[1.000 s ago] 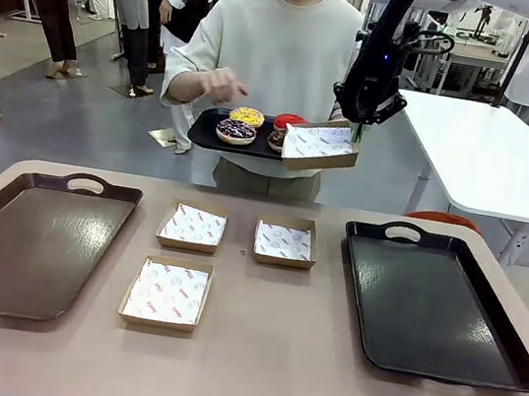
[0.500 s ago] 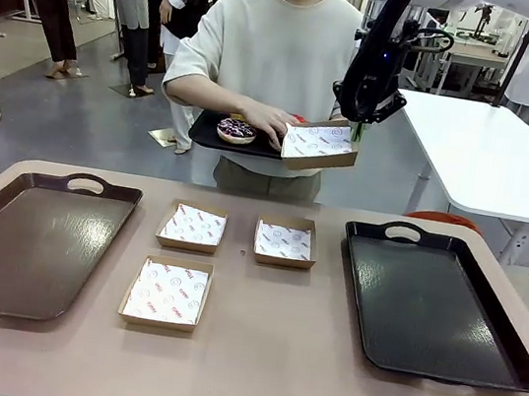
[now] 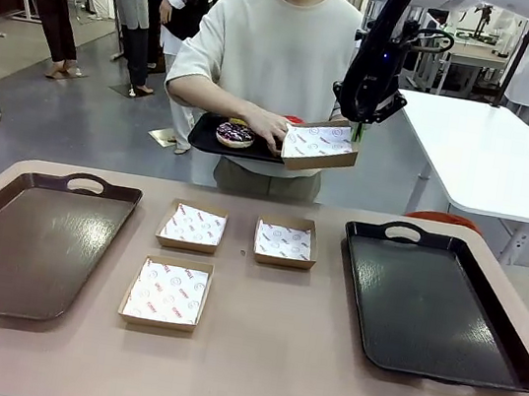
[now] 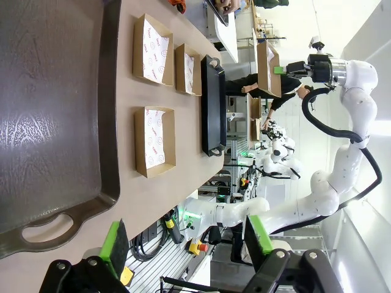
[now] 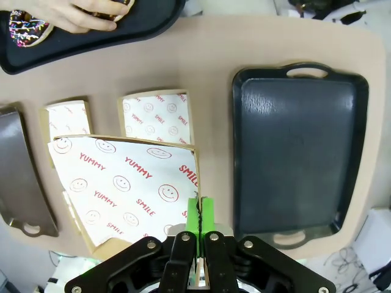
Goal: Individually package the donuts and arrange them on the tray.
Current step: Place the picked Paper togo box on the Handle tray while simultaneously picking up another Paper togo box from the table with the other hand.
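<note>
From the front, the person's hand (image 3: 267,127) has dropped onto the donuts (image 3: 237,133) on their small tray (image 3: 204,136), past the worktop (image 3: 249,365); the drizzled donut (image 3: 233,136) lies flat, icing up. Left wrist: left fingers (image 4: 115,241) spread wide, empty. Right wrist: right fingers (image 5: 193,215) clamp the box (image 5: 122,177) by its edge.

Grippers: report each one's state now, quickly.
Left gripper: open, empty.
Right gripper: shut on the edge of a paper-lined box.
</note>
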You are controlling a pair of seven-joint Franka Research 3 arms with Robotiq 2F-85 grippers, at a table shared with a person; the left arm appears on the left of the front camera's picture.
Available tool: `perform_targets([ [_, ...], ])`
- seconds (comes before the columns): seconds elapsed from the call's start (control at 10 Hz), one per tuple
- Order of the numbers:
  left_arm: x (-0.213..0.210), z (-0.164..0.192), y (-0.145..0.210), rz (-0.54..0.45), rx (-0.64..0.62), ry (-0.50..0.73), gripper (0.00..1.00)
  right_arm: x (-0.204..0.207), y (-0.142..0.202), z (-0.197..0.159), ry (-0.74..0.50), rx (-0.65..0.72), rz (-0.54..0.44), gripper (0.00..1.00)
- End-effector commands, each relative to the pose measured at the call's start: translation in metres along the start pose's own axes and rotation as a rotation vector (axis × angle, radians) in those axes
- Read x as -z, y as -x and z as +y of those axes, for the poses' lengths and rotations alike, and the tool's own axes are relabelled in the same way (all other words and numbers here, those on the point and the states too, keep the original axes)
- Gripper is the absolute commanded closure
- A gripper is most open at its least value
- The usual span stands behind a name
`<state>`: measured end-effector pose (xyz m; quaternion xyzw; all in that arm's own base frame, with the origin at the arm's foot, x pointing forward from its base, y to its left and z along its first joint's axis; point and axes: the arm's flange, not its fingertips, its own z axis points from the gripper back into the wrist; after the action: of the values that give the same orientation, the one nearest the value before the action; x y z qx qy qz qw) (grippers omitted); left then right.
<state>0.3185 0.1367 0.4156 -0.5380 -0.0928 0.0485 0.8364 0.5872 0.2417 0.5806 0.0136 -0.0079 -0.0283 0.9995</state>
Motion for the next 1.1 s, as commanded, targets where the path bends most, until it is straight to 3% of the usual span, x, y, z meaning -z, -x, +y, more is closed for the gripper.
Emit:
perform_targets([
  [0.0,-0.0010,-0.0007,0.0000,-0.012,0.003,0.015,0.00,0.0019,0.0040,-0.0017,-0.009,0.011,-0.010,1.00],
  [1.0,-0.0010,-0.0007,0.0000,-0.012,0.003,0.015,0.00,0.0019,0.0040,-0.0017,-0.009,0.011,-0.010,1.00],
])
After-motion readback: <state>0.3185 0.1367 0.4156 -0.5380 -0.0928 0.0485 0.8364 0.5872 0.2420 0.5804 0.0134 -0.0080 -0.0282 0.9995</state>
